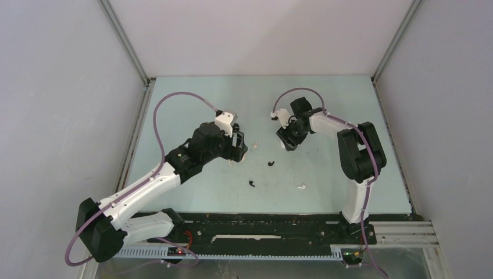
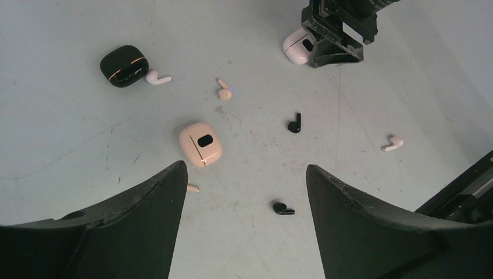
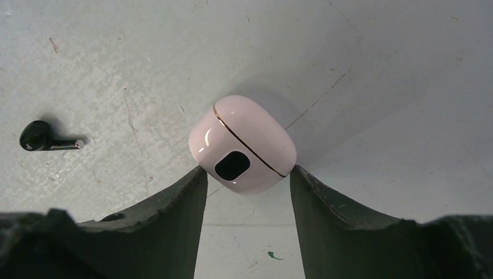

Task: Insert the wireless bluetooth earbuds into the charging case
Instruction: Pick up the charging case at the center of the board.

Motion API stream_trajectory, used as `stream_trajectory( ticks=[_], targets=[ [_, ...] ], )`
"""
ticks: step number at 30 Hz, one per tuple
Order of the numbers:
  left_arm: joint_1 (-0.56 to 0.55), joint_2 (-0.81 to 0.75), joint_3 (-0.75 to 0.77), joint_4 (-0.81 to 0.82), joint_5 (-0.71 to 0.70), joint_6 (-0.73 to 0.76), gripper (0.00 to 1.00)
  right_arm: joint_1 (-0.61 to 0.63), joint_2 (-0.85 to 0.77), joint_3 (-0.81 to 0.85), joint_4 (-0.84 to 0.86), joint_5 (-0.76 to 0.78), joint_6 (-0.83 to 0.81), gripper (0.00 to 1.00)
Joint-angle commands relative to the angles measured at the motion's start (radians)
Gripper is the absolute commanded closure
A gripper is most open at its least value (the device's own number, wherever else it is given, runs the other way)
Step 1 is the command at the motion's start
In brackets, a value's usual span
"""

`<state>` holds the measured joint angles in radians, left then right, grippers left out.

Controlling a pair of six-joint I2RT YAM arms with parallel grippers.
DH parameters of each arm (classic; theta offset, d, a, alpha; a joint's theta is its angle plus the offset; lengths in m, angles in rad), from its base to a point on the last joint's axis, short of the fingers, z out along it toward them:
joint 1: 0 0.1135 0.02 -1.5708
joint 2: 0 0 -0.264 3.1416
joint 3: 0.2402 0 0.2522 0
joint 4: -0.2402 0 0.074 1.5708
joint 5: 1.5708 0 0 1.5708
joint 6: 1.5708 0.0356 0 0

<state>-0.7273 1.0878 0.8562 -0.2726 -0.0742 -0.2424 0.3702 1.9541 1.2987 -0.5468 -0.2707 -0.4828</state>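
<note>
In the left wrist view, a black earbud [image 2: 283, 208] lies between my open, empty left gripper's [image 2: 245, 168] fingers, on the table below. Another black earbud [image 2: 295, 124], a white earbud [image 2: 393, 143], a second white one [image 2: 157, 78] and a pale pink one [image 2: 224, 91] lie scattered. A pale stem [image 2: 192, 188] pokes out beside the left finger. A pink case [image 2: 200, 143] and a black case [image 2: 124, 65] are shut. My right gripper [image 3: 247, 170] has both fingertips against the sides of a shut white case [image 3: 242, 144], also seen from the left wrist [image 2: 299, 46].
The two grippers [image 1: 239, 148] [image 1: 289, 141] are close together over the middle of the pale green table [image 1: 192, 99]. Two black earbuds [image 1: 271, 163] [image 1: 252, 184] and a white one [image 1: 302, 187] lie nearer the front. White walls enclose the table.
</note>
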Motion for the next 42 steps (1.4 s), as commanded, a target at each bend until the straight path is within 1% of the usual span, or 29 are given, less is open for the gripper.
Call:
stream_trajectory(
  ticks=[1, 4, 7, 12, 16, 19, 25, 28, 31, 39, 42],
  targets=[
    [-0.004, 0.004, 0.005, 0.012, -0.001, 0.025, 0.19, -0.026, 0.02, 0.024, -0.036, -0.074, -0.034, 0.4],
    [-0.003, 0.006, 0.006, 0.012, 0.001, 0.025, 0.19, -0.027, 0.004, 0.024, -0.032, -0.083, -0.054, 0.33],
    [-0.003, 0.009, 0.005, 0.014, 0.004, 0.023, 0.19, -0.017, -0.007, 0.024, -0.011, -0.077, -0.09, 0.3],
    [-0.004, 0.019, 0.01, 0.007, 0.014, 0.021, 0.19, 0.031, 0.038, 0.093, -0.089, -0.011, -0.211, 0.31],
    [-0.004, 0.018, 0.012, 0.003, 0.014, 0.023, 0.19, 0.027, 0.095, 0.187, -0.18, -0.066, -0.243, 0.33],
    [-0.003, 0.009, 0.008, -0.002, 0.008, 0.026, 0.19, 0.029, 0.115, 0.215, -0.213, -0.104, -0.246, 0.36],
    [-0.003, 0.005, 0.011, -0.002, 0.011, 0.029, 0.18, 0.029, 0.115, 0.212, -0.265, -0.135, -0.242, 0.38],
    [-0.004, 0.006, 0.014, -0.006, 0.011, 0.031, 0.18, 0.026, 0.108, 0.21, -0.295, -0.131, -0.213, 0.39],
    [-0.004, 0.0, 0.01, -0.009, 0.009, 0.031, 0.18, 0.016, 0.08, 0.181, -0.325, -0.172, -0.196, 0.35],
    [-0.004, 0.003, 0.012, -0.011, 0.008, 0.032, 0.18, 0.011, 0.015, 0.108, -0.417, -0.267, -0.168, 0.3],
    [-0.004, -0.001, 0.012, -0.012, 0.005, 0.034, 0.18, 0.0, -0.035, 0.07, -0.408, -0.291, -0.177, 0.29]
  ],
)
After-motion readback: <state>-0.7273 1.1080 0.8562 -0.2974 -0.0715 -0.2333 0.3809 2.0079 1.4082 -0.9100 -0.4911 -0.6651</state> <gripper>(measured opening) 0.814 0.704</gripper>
